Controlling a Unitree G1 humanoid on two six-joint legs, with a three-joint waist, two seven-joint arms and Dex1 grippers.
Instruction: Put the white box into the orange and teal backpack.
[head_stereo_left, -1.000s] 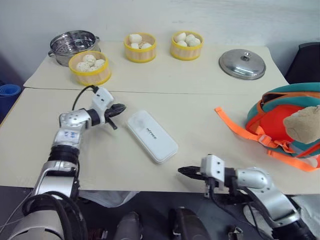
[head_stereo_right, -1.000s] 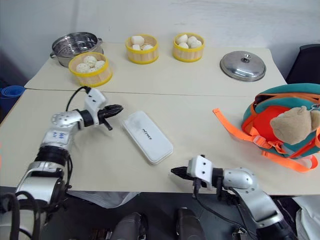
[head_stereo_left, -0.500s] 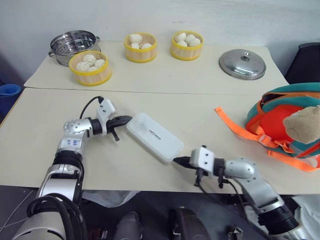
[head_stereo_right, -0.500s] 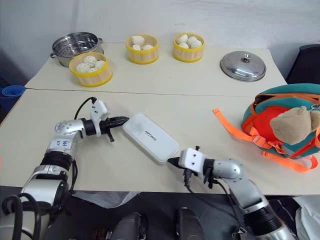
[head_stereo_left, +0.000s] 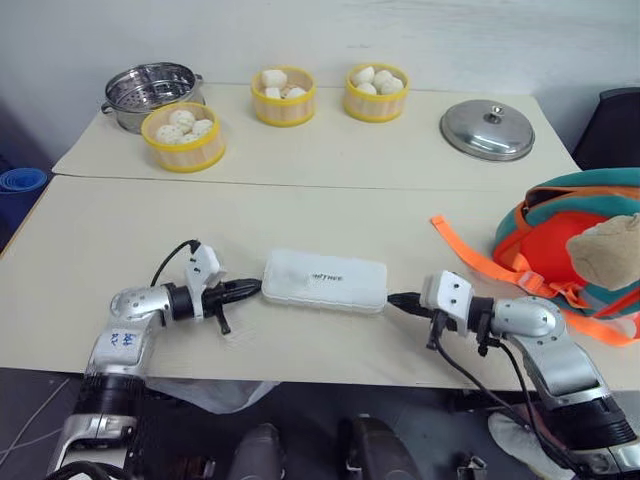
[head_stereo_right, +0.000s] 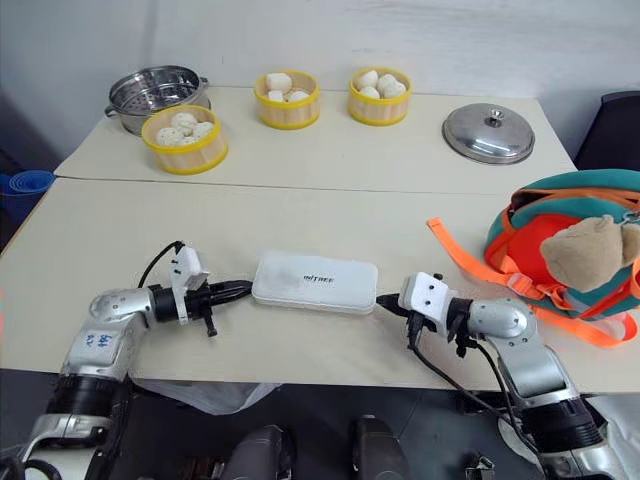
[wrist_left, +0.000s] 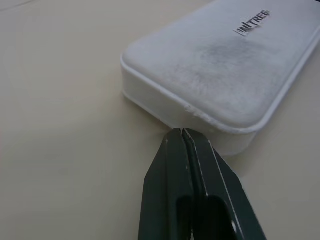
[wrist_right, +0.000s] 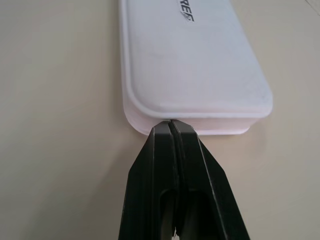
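Two beige tables stand pushed together against a pale wall, their seam running across just behind the work area. On the near table, at its right side, the orange and teal backpack lies slumped — teal shell, orange front pocket, a beige plush toy resting against it and a loose orange strap trailing left across the tabletop. Near the front edge of that table lies the white box: flat, long, with rounded corners, a raised lid rim and small grey lettering on its face, its long side running left to right. It sits well apart from the backpack, with bare tabletop behind it and the strap and the right gripper lying between the two. Along the far table stand a steel steamer pot, a steel lid and three yellow steamer baskets of buns. The left gripper has its two black fingers pressed shut, tips against the box's left end — and the right gripper, likewise closed tight, has its tips against the right end, so the box sits between the two.
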